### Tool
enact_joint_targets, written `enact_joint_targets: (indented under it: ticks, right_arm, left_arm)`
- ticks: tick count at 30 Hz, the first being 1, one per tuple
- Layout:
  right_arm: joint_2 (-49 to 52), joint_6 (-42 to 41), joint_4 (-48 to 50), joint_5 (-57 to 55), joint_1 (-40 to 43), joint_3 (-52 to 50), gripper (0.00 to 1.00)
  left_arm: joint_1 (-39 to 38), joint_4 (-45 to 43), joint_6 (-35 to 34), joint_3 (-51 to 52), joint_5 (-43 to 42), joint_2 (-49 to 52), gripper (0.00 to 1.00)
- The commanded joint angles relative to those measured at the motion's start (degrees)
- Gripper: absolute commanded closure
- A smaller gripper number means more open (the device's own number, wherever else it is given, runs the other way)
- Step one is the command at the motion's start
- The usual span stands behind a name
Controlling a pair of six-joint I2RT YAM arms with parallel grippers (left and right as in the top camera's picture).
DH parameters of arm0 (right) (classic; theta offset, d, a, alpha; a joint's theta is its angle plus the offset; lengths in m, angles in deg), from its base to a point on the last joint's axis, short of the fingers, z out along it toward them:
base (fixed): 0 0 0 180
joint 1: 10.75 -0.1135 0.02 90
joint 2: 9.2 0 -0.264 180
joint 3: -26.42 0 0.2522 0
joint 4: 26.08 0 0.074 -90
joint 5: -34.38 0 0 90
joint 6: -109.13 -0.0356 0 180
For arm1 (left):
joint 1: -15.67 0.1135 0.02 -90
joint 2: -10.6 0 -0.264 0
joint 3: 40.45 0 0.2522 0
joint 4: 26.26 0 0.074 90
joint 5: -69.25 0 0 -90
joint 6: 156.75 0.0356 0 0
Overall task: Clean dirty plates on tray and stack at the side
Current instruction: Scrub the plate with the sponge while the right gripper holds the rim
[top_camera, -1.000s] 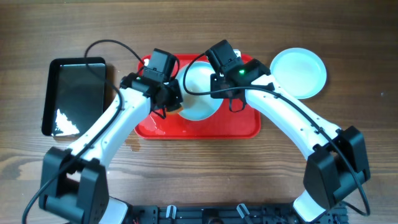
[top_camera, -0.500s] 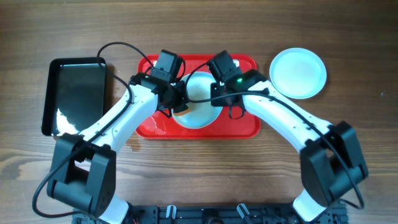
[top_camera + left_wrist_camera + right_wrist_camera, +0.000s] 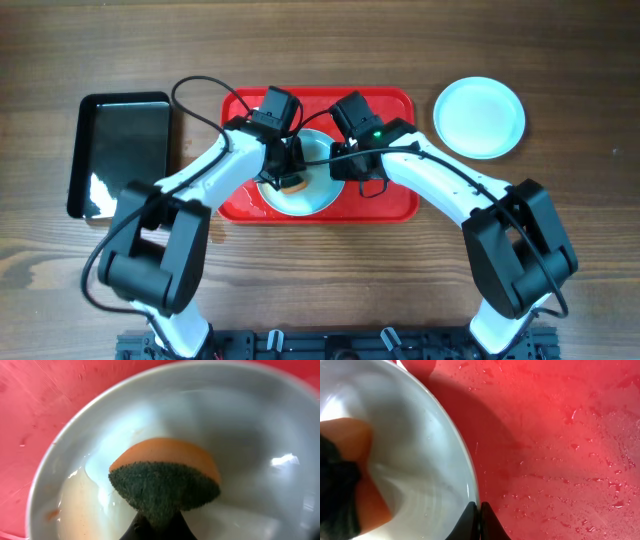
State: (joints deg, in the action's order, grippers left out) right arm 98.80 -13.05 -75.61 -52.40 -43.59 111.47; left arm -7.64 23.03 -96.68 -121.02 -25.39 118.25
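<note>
Orange-backed sponge (image 3: 165, 482) is pressing into the smeared plate (image 3: 250, 425) on the tray (image 3: 560, 435), left gripper (image 3: 156, 527) pinching it tight, right gripper (image 3: 480, 515) clamping the rim. Scrubbing step, I'd say; next, stacking it on the clean plate (image 3: 480, 118).

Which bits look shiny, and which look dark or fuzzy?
Overhead: white glare low on the black tray. Left wrist: the sponge is sharp, the plate has a blurry rim and a bright glint. Right wrist: the plate throws a dark shadow on the wet red tray.

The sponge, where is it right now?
In the overhead view, the sponge sits in the plate on the red tray, pinched by the left gripper.
</note>
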Motion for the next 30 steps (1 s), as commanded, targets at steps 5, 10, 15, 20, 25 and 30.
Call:
enact_joint_targets:
  ticks: [5,10,15,20,25,30]
  right_arm:
    - [0.6,-1.0,0.1,-0.4,-0.2,-0.5,0.96]
    - [0.6,-1.0,-0.5,-1.5,-0.2,-0.5,0.96]
    - [0.6,-1.0,-0.5,-1.9,-0.2,-0.5,0.96]
    - [0.6,-1.0,0.3,-1.7,-0.2,-0.5,0.96]
    - [0.6,1.7,4.5,6.9,-0.2,-0.5,0.95]
    - [1.5,2.1,9.3,10.8,-0.6,-0.5,0.7]
  left_arm:
    - [-0.2,0.8,-0.1,0.2,6.6,6.3,0.96]
    - [-0.2,5.4,-0.1,0.2,22.8,6.4,0.96]
    - [-0.2,8.6,-0.1,-0.1,35.7,6.3,0.96]
    - [-0.6,9.2,-0.2,-0.1,40.1,5.8,0.96]
    - [-1.5,8.2,-0.2,-0.1,34.7,5.7,0.96]
    - [-1.6,7.4,-0.6,-0.1,31.4,5.7,0.96]
